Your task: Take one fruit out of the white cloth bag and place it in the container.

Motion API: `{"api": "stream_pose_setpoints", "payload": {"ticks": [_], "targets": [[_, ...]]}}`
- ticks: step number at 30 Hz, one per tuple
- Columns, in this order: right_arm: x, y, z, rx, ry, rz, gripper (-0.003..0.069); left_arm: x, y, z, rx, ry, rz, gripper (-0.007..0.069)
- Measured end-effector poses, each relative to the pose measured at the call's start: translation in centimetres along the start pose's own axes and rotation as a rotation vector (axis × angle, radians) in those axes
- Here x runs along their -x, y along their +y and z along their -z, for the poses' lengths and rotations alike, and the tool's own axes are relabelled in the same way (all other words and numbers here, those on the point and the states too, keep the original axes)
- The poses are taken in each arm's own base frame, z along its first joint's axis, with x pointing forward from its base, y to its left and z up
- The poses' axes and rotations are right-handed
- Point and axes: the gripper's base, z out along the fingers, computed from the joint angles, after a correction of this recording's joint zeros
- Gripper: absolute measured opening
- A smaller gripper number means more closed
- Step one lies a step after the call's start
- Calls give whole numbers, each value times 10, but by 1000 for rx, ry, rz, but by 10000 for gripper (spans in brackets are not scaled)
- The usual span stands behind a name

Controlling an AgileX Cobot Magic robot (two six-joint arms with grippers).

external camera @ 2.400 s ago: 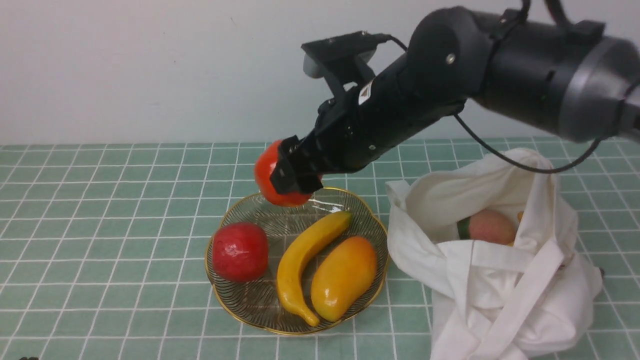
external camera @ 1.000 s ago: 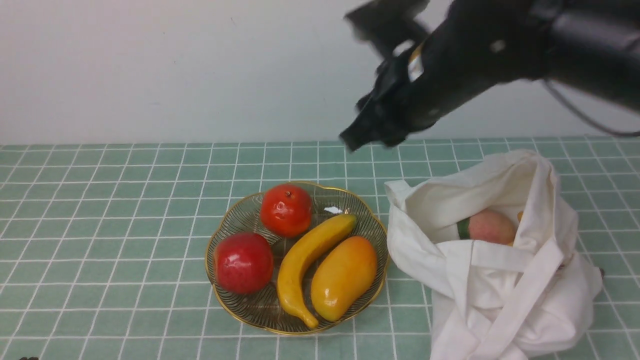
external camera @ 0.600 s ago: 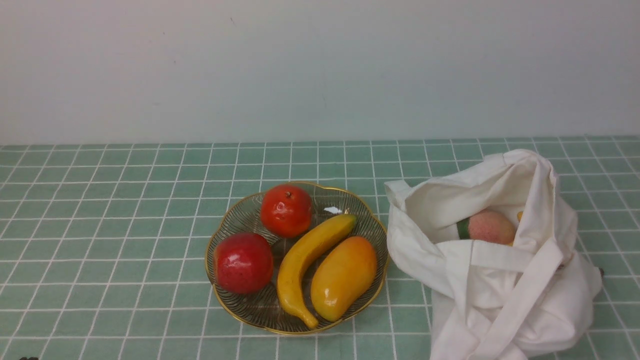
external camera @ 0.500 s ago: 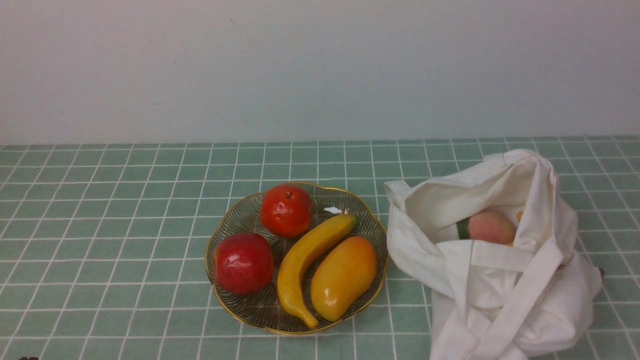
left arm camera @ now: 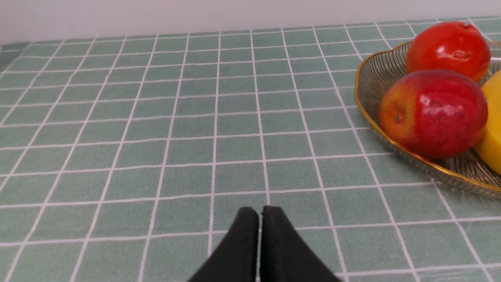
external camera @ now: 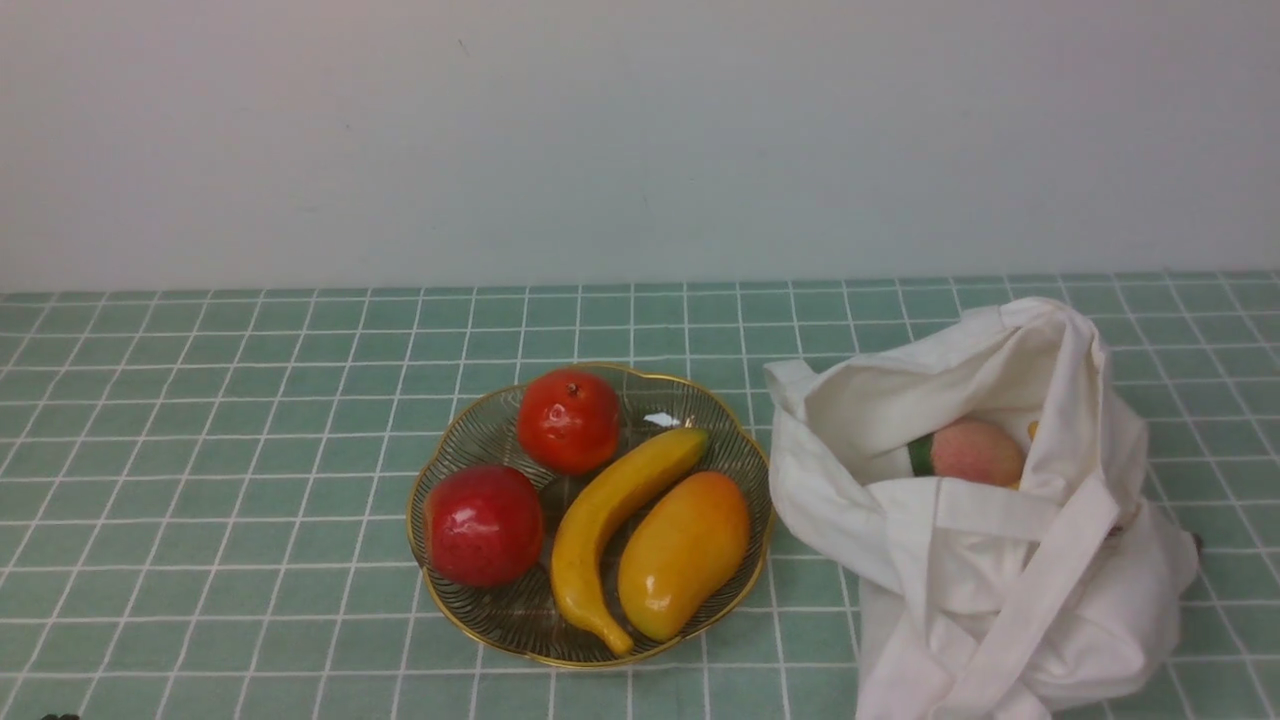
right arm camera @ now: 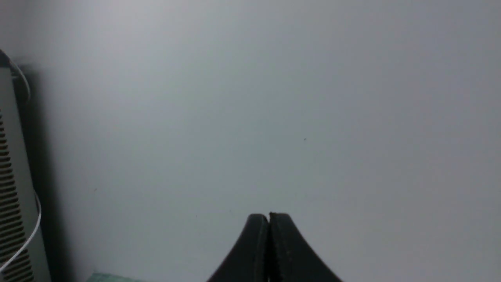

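Note:
The orange-red fruit (external camera: pixel 569 420) rests at the back of the gold-rimmed glass dish (external camera: pixel 480 435), free of any gripper; the left wrist view shows the fruit (left arm camera: pixel 448 49) and the dish (left arm camera: pixel 368 78) too. The white cloth bag (external camera: pixel 985 590) slumps open to the right of the dish, a pale peach-like fruit (external camera: pixel 968 452) showing in its mouth. Neither arm appears in the front view. My left gripper (left arm camera: pixel 260 213) is shut, empty, over the tiled cloth left of the dish. My right gripper (right arm camera: pixel 269 217) is shut, empty, facing a bare grey wall.
In the dish also lie a crimson fruit (external camera: pixel 484 523), a banana (external camera: pixel 610 515) and a mango (external camera: pixel 685 553). A green tiled cloth (external camera: pixel 200 450) covers the table up to the back wall. A ribbed grey unit (right arm camera: pixel 11 196) with a cable stands at the edge of the right wrist view.
The right arm let go of the orange-red fruit in the dish, rose up and to the right, and left the front view. The things on the table have been still for the last half second.

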Motion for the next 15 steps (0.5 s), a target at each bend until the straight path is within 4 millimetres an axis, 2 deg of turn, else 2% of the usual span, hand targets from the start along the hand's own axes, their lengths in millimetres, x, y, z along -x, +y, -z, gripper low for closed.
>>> {"api": "stream_pose_setpoints", "payload": {"ticks": [3,6,15], "targets": [[-17,2,-8,10,141,-67,-14,0,0,0,0,0,-1,-8],[-22,4,-12,18,209,-97,-14,0,0,0,0,0,-1,-8],[-26,8,-15,50,238,-144,-14,0,0,0,0,0,-1,-8]]}}
